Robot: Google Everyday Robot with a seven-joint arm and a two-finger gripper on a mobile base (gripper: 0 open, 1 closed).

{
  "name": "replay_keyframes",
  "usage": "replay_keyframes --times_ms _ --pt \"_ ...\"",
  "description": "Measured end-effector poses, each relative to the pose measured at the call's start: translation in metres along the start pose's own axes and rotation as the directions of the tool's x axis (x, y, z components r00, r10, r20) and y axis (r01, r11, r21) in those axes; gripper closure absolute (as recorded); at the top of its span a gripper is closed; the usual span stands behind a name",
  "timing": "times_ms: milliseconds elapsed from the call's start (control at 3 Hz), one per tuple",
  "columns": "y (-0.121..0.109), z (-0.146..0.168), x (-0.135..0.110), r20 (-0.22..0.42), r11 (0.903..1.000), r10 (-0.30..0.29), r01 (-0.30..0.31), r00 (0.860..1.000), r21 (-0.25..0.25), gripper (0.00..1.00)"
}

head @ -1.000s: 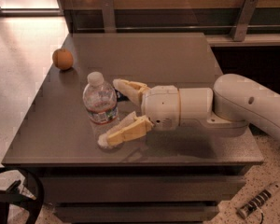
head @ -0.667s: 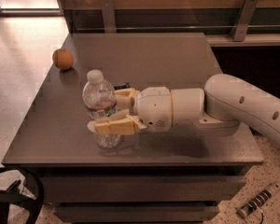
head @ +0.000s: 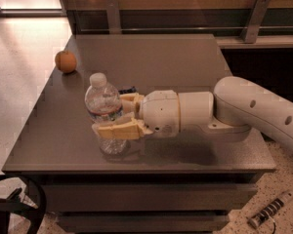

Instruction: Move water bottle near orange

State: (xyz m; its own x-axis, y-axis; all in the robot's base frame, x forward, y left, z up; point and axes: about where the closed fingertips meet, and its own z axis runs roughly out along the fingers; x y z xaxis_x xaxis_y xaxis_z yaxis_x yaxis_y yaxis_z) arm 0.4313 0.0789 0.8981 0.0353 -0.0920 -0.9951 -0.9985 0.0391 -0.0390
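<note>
You get one view, from high at the tabletop [head: 176,57]'s front edge, looking down across it at close range; the tool [head: 109,114] sits mid-frame, clasped around the bottle [head: 101,99].

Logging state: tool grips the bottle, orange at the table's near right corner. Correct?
No. The camera view shows the orange at the far left corner of the table. The tool does grip the bottle.
</note>
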Motion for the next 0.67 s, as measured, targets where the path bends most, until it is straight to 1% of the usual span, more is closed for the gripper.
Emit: replay_keyframes --times_ms 333,667 --pt "0.0009 0.0013 -0.0008 -0.001 1.0 -0.002 0.002 1.0 -0.003 1.0" --pt "-0.0071 -0.0004 -0.0066 0.001 0.9999 -0.01 0.01 1.0 -0.006 1.0"
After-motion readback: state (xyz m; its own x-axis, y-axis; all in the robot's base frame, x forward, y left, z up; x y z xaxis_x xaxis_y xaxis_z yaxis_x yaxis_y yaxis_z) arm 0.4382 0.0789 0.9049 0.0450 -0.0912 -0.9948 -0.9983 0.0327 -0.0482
